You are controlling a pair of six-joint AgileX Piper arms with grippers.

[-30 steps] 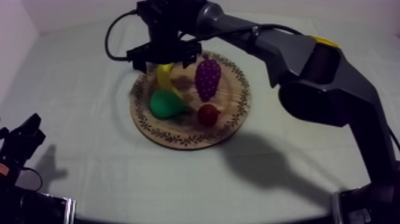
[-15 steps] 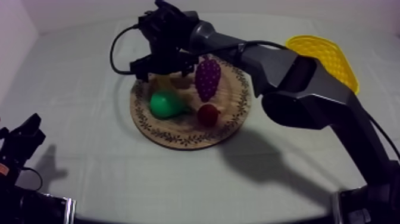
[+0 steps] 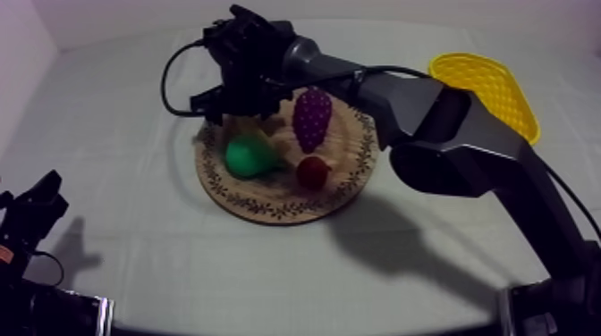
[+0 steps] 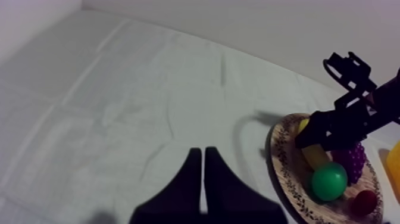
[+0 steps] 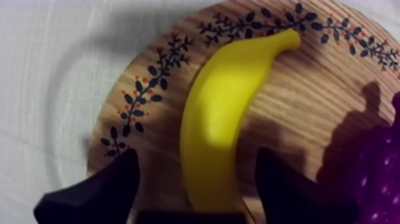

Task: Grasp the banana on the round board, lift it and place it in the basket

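Grey-white clothed table [image 3: 107,161]: right end effector [image 5: 195,154] spread astride curved yellow toy banana [image 5: 220,119] on round patterned wooden board [image 3: 268,211], upper centre of top view; left end effector [image 4: 202,152] pressed together.

My left gripper [image 4: 201,152] is over the grey-white cloth [image 4: 119,119], its two black fingers lying together as a narrow wedge with nothing between them. Ahead of it and off to its right sits the round wooden board [image 4: 275,158]. The right gripper [image 4: 326,132] hangs above the banana [image 4: 312,156] (only part of the yellow shows beneath it). The green pear [image 4: 329,182] lies nearer my pincer than the banana. The grapes [image 4: 352,158] sit just beyond the pear, and the small red fruit [image 4: 364,201] lies to the pear's right.
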